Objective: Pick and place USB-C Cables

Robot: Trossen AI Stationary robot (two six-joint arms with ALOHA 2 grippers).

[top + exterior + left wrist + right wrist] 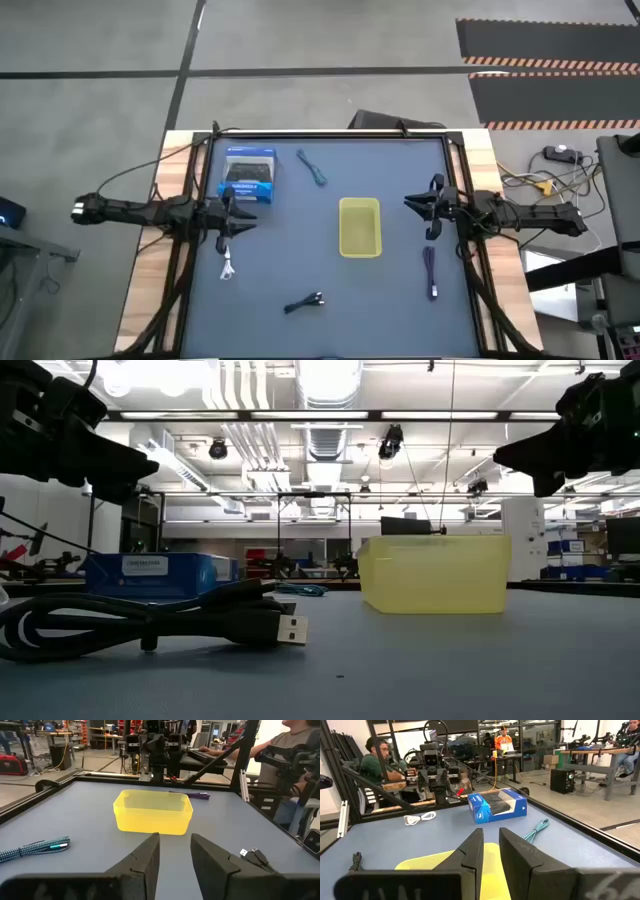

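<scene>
Nothing is in my grasp: my left gripper hangs above the table's left side with its fingers a narrow gap apart, and my right gripper hangs at the right side the same way, slightly parted and empty. All four cables lie loose on the grey-blue table mat. The thin white bundled cable is just beside my left gripper, so I judge it the sensible first pick; I should widen the fingers, come straight down across the bundle's middle and close on all its strands together (a grip near one end would let it unravel). The dark purple cable lies near my right gripper, the black cable at the front middle, and the teal-blue braided cable at the back, beside the blue cardboard box with a game controller pictured on it. The translucent yellow plastic bin sits between my arms, and it is empty.
</scene>
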